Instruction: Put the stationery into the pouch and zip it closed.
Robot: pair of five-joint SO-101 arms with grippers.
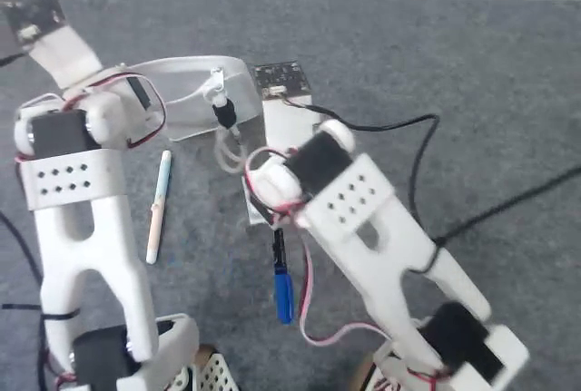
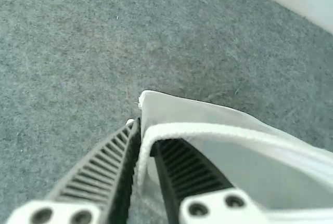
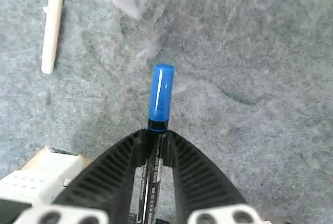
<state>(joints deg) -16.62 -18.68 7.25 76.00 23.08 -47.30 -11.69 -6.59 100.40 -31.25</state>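
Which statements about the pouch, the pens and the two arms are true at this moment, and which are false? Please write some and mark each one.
1. The jaws of the left arm are shut on an edge of the pouch. True.
2. The jaws of the right arm are open and hold nothing. False: they are shut on the blue-capped marker.
3. The pale pen lies on the grey carpet, outside the pouch. True.
4. The blue-capped marker is already inside the pouch. False: it is outside it, in the right arm's jaws.
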